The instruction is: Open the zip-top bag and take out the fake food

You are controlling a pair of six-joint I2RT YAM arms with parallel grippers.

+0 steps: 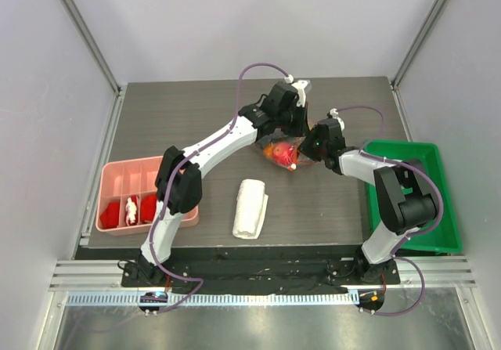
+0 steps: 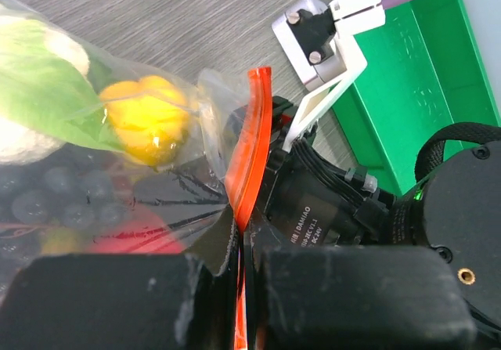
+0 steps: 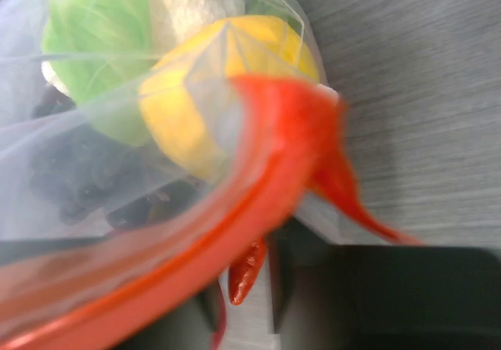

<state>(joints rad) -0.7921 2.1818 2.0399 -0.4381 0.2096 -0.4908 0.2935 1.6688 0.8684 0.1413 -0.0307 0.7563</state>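
your left jaws are closed tight on the orange-red zip strip (image 2: pixel 252 131) of the zip-top bag (image 1: pixel 283 153). in the left wrist view you can see the strip go down between the two black fingers (image 2: pixel 109 303).

your right jaws are at the same strip from the other side. in the right wrist view the strip is big and blurry in front of them, and a red bit hangs in the gap. you cannot tell if they pinch it or just sit around it.

the bag is on the far part of the tabletop (image 1: pixel 196 107), right between the ends of your two arms. you cannot tell from above if it lies flat or hangs a little.

the fake food (image 2: pixel 145 119) is inside the bag. a yellow piece (image 3: pixel 211 76) sits just beside the strip. a green piece (image 3: pixel 98 21) and something white are next to it. dark purple and red ones are lower down.

a pink tray (image 1: pixel 125 179) with small red bits sits at the near left. a folded white cloth (image 1: pixel 250 207) lies near the middle, closer to you. a green bin (image 1: pixel 427 156) is on the right side.
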